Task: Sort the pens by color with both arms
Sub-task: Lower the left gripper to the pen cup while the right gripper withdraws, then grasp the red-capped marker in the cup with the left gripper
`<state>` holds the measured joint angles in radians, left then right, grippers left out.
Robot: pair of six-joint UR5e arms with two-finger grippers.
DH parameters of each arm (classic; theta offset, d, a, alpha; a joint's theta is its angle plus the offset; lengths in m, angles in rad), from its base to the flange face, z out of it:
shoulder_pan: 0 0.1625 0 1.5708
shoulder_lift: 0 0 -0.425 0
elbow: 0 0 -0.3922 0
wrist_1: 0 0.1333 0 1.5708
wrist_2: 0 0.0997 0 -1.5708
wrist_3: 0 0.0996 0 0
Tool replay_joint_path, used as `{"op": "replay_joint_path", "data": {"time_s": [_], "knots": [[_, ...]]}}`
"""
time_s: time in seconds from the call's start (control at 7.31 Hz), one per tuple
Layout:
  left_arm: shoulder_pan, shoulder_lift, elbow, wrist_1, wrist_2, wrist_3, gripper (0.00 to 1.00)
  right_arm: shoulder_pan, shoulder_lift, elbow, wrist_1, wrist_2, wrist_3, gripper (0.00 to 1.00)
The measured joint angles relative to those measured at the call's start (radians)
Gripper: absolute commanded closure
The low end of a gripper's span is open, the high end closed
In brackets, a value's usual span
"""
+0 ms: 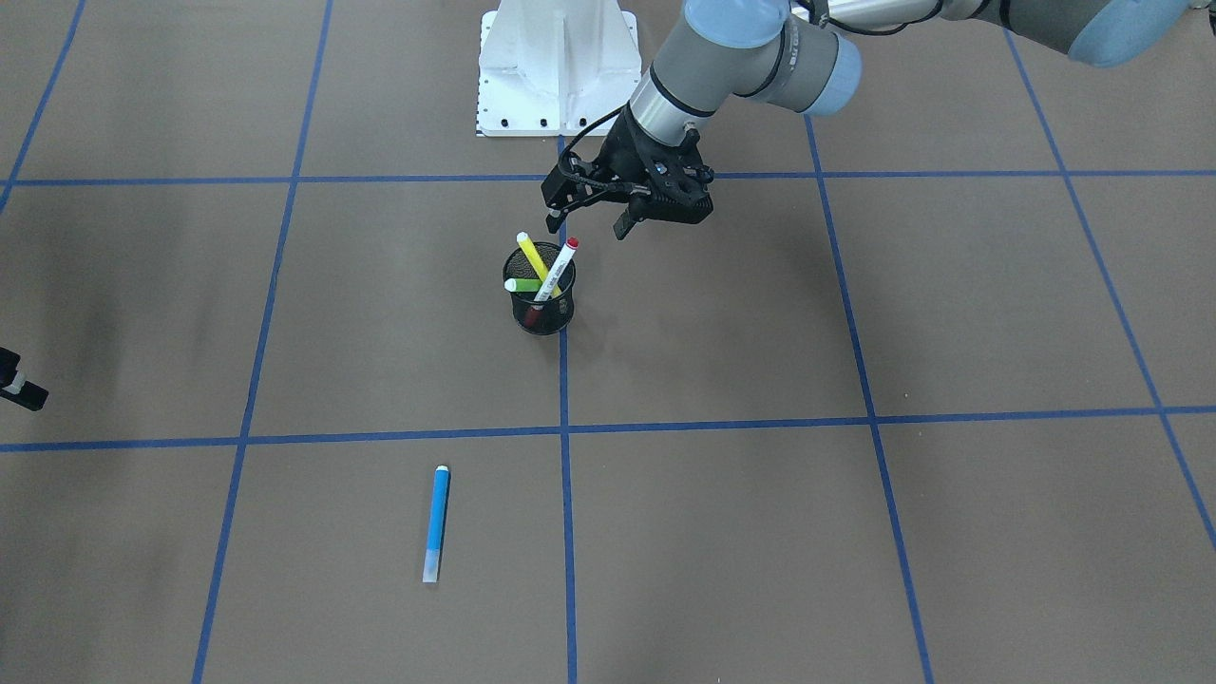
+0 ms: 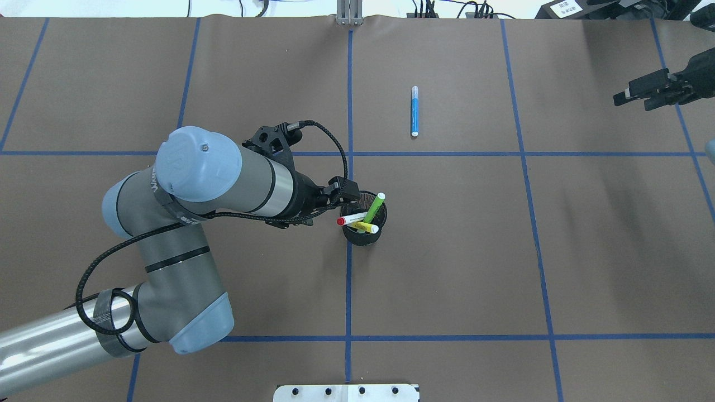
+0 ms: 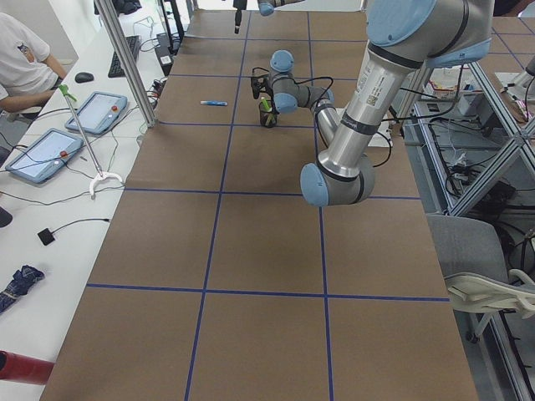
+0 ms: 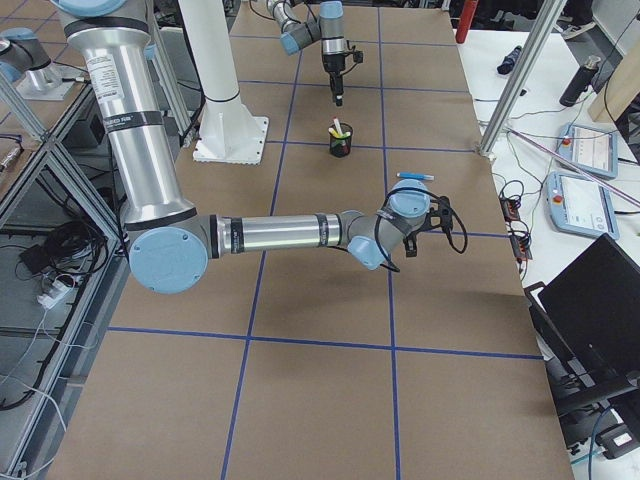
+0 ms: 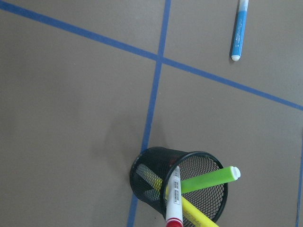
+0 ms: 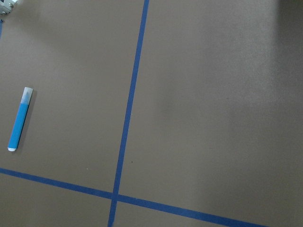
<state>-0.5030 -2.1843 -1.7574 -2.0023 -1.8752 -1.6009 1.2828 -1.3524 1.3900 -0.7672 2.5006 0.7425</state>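
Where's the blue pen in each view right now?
Front-facing: blue pen lower left.
Overhead: blue pen upper middle.
Exterior left: blue pen upper left.
Exterior right: blue pen upper right of centre.
Left wrist: blue pen top right.
Right wrist: blue pen left edge.
Landmark: black mesh cup, in all but right wrist.

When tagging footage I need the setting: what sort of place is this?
Probably a robotics lab or data-collection cell: a left arm and a right arm over a brown table gridded with blue tape, and touchscreen pendants on a side bench.
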Motion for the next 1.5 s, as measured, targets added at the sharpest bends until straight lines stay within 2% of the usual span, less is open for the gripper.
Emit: {"op": "replay_joint_path", "data": {"time_s": [0.41,0.82,0.96,1.09,1.23,1.5], "knots": [[0.009,-0.012,0.029,-0.004,0.062,-0.01,0.04,0.0,-0.005,0.001,0.001,-0.006,0.005,0.01],[0.027,-0.018,0.041,-0.006,0.067,-0.012,0.21,0.0,-0.013,0.001,0.001,-0.013,0.008,0.0],[0.032,-0.018,0.043,-0.006,0.068,-0.012,0.33,0.0,-0.015,0.001,0.001,-0.019,0.009,0.0],[0.036,-0.018,0.045,-0.006,0.068,-0.013,0.38,0.0,-0.015,0.001,0.0,-0.026,0.009,0.0],[0.037,-0.018,0.046,-0.007,0.068,-0.014,0.43,0.0,-0.016,0.0,-0.001,-0.032,0.009,0.0],[0.039,-0.019,0.051,-0.014,0.068,-0.014,0.44,0.0,-0.016,-0.003,-0.001,-0.035,0.009,0.0]]}}
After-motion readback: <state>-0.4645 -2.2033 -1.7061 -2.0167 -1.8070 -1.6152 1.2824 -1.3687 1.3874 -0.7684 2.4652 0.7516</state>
